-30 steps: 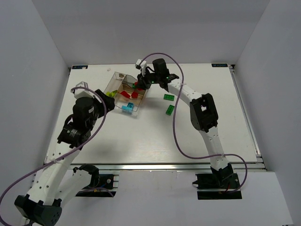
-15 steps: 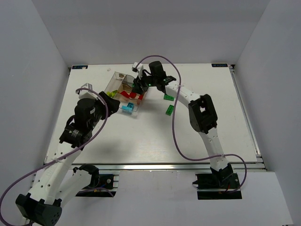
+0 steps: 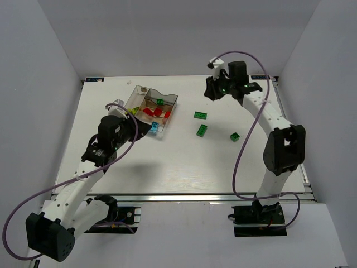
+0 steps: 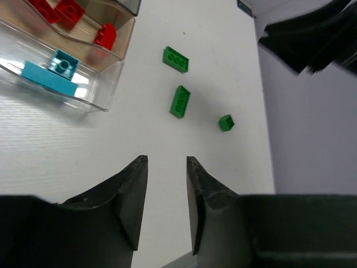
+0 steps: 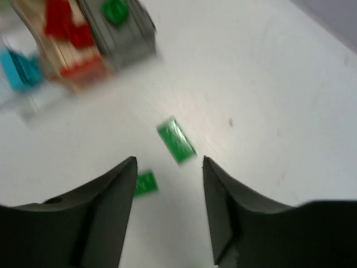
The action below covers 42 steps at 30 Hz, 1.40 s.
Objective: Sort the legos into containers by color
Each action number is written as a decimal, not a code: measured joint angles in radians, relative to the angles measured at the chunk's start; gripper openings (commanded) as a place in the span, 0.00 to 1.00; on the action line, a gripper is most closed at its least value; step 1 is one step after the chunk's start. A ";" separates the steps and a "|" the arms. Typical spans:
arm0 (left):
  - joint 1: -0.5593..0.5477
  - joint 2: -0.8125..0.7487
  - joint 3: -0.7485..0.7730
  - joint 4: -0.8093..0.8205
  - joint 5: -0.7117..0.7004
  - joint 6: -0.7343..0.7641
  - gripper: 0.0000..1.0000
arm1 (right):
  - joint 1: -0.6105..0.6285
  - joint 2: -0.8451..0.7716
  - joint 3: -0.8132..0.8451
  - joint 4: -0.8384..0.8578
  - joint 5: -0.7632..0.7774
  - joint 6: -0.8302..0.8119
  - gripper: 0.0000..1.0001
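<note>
Sorting looks part-done. The clear, brownish-tinted plastic tray with inner dividers (image 3: 169, 97) sits left of centre on the white tabletop (image 3: 167, 162). Red studded bricks (image 3: 150, 111) are gathered in its middle compartment, one dark green brick (image 3: 160, 101) lies in the far one, light blue bricks (image 4: 47, 77) lie against the near wall, and a yellow-green brick (image 3: 131, 111) is at the left side.

Three greens lie loose to the right, well apart from the tray: a far oblong green brick (image 4: 175, 59), a near oblong green brick (image 4: 180, 101) and a small square green brick (image 4: 226, 122).

My right pincer (image 5: 169, 162) hangs above the far right of the tabletop, spread wide and holding nothing. I judge this readies it to come down on one of those greens, though its own view is blurred.

My left pincer (image 4: 166, 162) hovers just beside the tray's near left corner, drawn narrow and also empty. I judge it is kept there, off the loose bricks, to leave the right arm room.
</note>
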 measured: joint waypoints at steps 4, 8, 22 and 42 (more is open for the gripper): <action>-0.005 0.027 -0.002 0.038 0.042 -0.007 0.64 | -0.090 -0.058 -0.123 -0.159 0.032 -0.064 0.88; -0.007 0.038 -0.007 0.069 0.072 -0.010 0.66 | -0.161 -0.090 -0.279 -0.267 0.112 -0.116 0.89; -0.007 0.025 -0.055 0.104 0.100 -0.016 0.67 | -0.223 -0.048 -0.391 -0.327 0.248 -0.262 0.71; -0.007 0.001 -0.083 0.098 0.101 -0.031 0.67 | -0.214 0.052 -0.375 -0.310 0.175 -0.313 0.10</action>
